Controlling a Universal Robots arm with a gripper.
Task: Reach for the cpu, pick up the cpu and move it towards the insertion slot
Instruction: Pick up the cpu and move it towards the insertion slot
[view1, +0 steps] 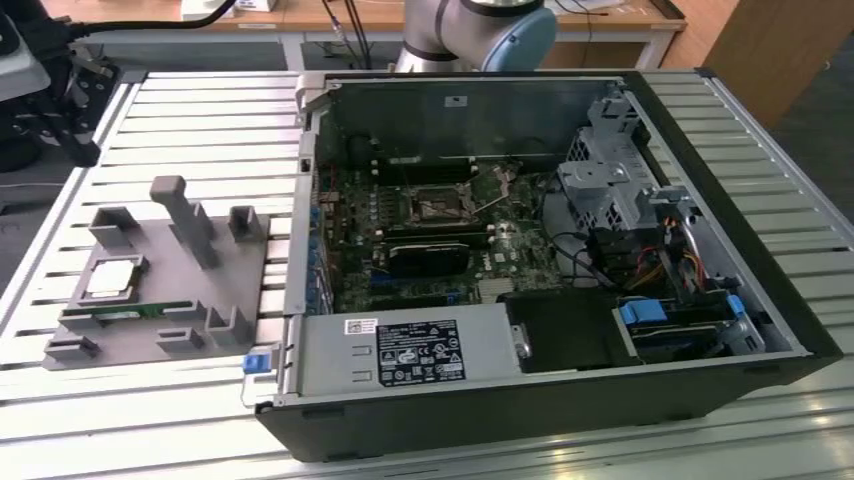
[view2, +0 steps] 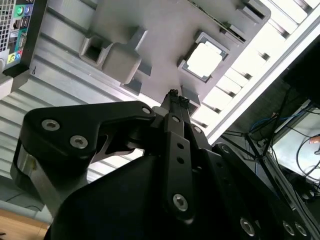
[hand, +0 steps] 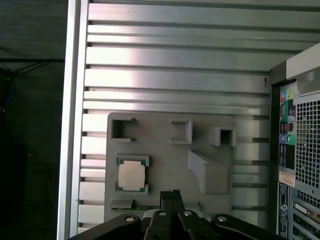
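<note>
Hovers with claw (hand: 171, 193) pinched together, empty, over the gray tray (view1: 147, 235), apart from the cpu (view1: 114, 278) at the exterior view's lower left. Looks like the reach step; calls for parting fingers around the chip's edges. Leaves open table (view1: 200, 100) around, insertion slot (view1: 438, 207) walled inside the computer case (view1: 534, 410).

arm (view1: 467, 35): cropped at exterior view's top | gripper (hand: 170, 194): body cropped in both wrist views

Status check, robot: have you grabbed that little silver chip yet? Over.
Robot here: claw shut, empty, clear of the cpu. The cpu lies in a grey holder pocket, untouched. Nothing between claw and cpu.
</note>
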